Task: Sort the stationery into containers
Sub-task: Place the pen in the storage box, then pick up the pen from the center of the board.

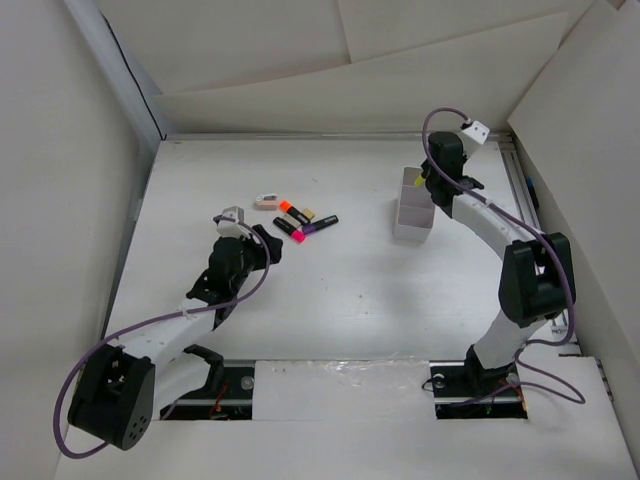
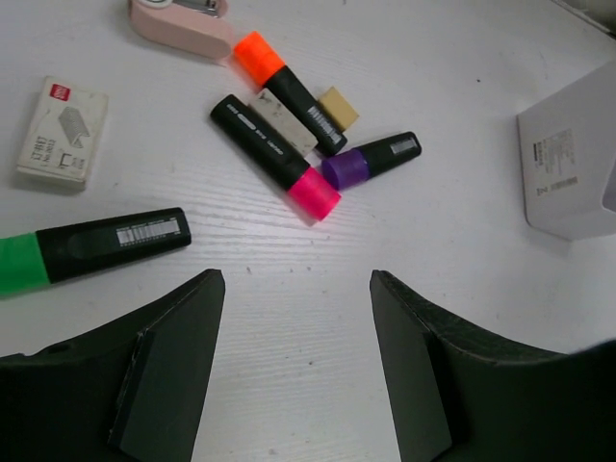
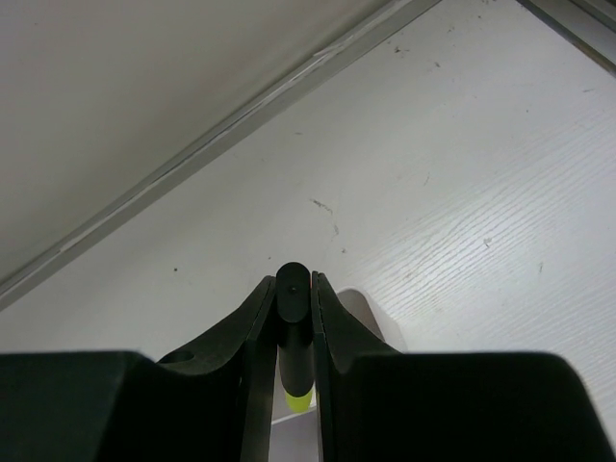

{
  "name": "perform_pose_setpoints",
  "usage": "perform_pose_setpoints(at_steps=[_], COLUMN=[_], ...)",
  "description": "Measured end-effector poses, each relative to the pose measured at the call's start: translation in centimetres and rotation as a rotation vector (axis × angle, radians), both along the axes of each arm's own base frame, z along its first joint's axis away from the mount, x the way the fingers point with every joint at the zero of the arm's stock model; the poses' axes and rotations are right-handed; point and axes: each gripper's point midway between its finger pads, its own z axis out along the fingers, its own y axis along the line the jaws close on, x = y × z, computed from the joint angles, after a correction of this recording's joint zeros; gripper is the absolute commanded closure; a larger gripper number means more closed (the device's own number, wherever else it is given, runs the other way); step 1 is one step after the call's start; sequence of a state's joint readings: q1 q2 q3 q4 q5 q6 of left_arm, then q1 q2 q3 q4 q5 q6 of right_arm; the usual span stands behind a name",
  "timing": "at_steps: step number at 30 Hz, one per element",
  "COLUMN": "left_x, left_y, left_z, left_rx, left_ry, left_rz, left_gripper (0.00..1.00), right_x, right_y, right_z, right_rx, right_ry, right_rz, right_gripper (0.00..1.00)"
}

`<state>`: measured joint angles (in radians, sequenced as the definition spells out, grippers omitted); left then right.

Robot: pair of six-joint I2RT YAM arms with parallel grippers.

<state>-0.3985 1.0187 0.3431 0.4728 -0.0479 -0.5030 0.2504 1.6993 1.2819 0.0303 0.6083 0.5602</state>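
Right hand pinches a yellow-tipped marker over the white box, upper right of the overhead view. Left hand hangs open and empty near the orange marker, pink marker, purple marker and green marker, all seemingly unsorted on the bench.
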Motion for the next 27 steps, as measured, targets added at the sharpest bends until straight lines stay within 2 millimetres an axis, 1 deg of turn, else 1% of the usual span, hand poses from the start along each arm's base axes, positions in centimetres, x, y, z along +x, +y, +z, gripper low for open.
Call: perform_pose_setpoints(at_steps=[1, 4, 5, 7, 8, 12, 16, 18, 20, 21, 22, 24, 26, 27], left_x=[0.0, 0.0, 0.0, 0.0, 0.1, 0.4, 0.6, 0.7, 0.9, 1.1, 1.4, 1.8, 2.3, 2.7], left_y=[0.3, 1.1, 1.3, 1.6, 1.7, 1.3, 0.6, 0.2, -0.2, -0.3, -0.5, -0.7, -0.8, -0.8], left_z=[-0.2, -0.8, -0.9, -1.1, -1.2, -1.7, -2.7, -3.1, -3.2, -3.2, -3.1, -2.8, -2.6, -2.5], left_rx=[0.006, 0.021, 0.024, 0.031, 0.033, 0.04, 0.043, 0.043, 0.04, 0.038, 0.036, 0.025, 0.015, 0.012], left_ry=[0.006, 0.031, 0.037, 0.044, 0.048, 0.075, 0.111, 0.13, 0.142, 0.149, 0.153, 0.156, 0.166, 0.173], left_rz=[0.018, 0.062, 0.071, 0.091, 0.096, 0.087, 0.058, 0.04, 0.026, 0.023, 0.024, 0.032, 0.05, 0.061], left_gripper=[0.41, 0.41, 0.4, 0.4, 0.4, 0.4, 0.4, 0.42, 0.43, 0.45, 0.45, 0.45, 0.45, 0.45], right_x=[0.0, -0.1, -0.1, -0.1, -0.1, -0.2, -0.5, -0.7, -1.5, -1.9, -2.4, -3.3, -4.3, -4.7], right_y=[0.0, 0.1, 0.2, 0.3, 0.3, 0.4, 0.6, 1.0, 1.5, 1.8, 2.3, 3.3, 4.5, 5.2], right_z=[-0.1, -0.1, 0.0, -0.1, -0.1, -0.4, -1.0, -1.0, -0.9, -0.6, -0.3, 0.7, 1.7, 2.1], right_rx=[-0.001, -0.003, -0.004, -0.003, -0.003, -0.003, -0.003, 0.001, 0.009, 0.014, 0.02, 0.035, 0.056, 0.067], right_ry=[0.001, -0.001, -0.001, 0.0, 0.0, 0.007, 0.02, 0.021, 0.018, 0.014, 0.007, -0.012, -0.036, -0.045], right_rz=[-0.002, -0.003, -0.004, -0.004, -0.003, 0.001, 0.011, 0.022, 0.039, 0.049, 0.062, 0.093, 0.134, 0.159], right_gripper=[0.8, 0.75, 0.71, 0.66, 0.61, 0.53, 0.49, 0.47, 0.47, 0.46, 0.42, 0.41, 0.37, 0.37])
